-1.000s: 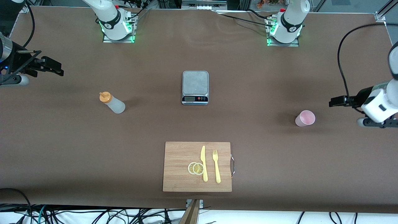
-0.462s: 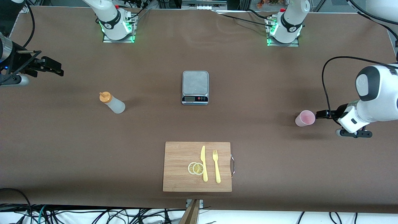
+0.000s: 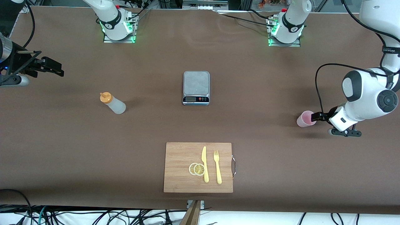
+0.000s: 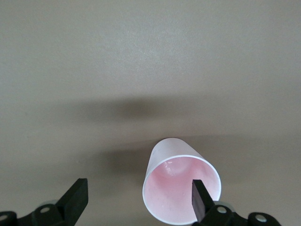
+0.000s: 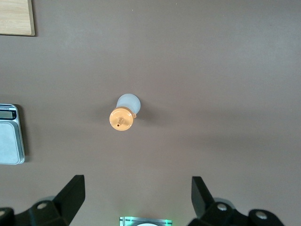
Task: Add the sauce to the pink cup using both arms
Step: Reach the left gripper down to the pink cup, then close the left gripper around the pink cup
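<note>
So far nothing is poured: the pink cup (image 3: 306, 118) stands empty toward the left arm's end of the table, the left hand (image 4: 136, 200) spread wide with one finger above the rim. Over the untouched sauce bottle (image 3: 112, 103), the right hand (image 5: 136, 197) waits, wide.

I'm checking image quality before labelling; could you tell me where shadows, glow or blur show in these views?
Front view: sharp, green glow at both arm bases, soft shadow beside the squeeze bottle. Left wrist view: broad dark shadow band on the table past the pink cup. Right wrist view: even light, faint shadow by the bottle.
</note>
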Available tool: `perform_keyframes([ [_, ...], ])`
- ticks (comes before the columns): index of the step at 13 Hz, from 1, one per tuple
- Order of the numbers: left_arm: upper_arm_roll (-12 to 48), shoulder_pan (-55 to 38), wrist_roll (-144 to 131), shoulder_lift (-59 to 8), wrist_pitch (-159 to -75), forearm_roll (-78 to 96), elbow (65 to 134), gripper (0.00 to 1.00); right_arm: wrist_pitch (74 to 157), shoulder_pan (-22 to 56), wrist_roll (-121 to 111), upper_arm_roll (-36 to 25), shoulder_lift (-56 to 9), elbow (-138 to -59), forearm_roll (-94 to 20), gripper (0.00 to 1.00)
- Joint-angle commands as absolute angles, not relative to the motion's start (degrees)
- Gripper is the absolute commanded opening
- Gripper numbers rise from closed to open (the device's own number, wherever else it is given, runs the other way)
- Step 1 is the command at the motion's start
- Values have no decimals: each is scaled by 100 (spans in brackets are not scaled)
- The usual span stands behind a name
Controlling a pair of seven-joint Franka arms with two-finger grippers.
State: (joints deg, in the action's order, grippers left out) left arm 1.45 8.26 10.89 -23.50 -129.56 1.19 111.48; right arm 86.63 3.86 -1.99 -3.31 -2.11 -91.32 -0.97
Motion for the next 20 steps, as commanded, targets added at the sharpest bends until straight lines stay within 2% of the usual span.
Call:
perform_keyframes([
  [1,114,817,1239,-2241,-13324,79,11513,93,8622,369,-158,-343,-255,-9009,-185,100],
  [2,97,817,1231,-2250,-13376,79,11540,91,8622,369,-158,-343,-255,-9009,-185,100],
  [3,79,809,1230,-2250,-13412,79,11575,84,8622,369,-158,-343,-255,-9009,-185,100],
  [6,79,809,1187,-2259,-13421,88,11575,38,8622,352,-176,-352,-255,-9009,-185,100],
  [8,79,809,1187,-2267,-13421,88,11584,23,8622,352,-176,-352,-264,-9009,-185,100],
  [10,79,809,1187,-2268,-13421,105,11619,20,8622,352,-176,-352,-255,-9009,-185,100],
  [13,79,809,1178,-2268,-13403,141,11637,0,8613,369,-176,-334,-246,-9009,-185,100],
  [17,88,721,1099,-2198,-13246,158,11549,0,8613,378,-176,-334,-255,-9009,-176,100],
  [20,114,283,713,-2153,-12597,429,11067,0,8613,369,-176,-334,-255,-9009,-185,100],
])
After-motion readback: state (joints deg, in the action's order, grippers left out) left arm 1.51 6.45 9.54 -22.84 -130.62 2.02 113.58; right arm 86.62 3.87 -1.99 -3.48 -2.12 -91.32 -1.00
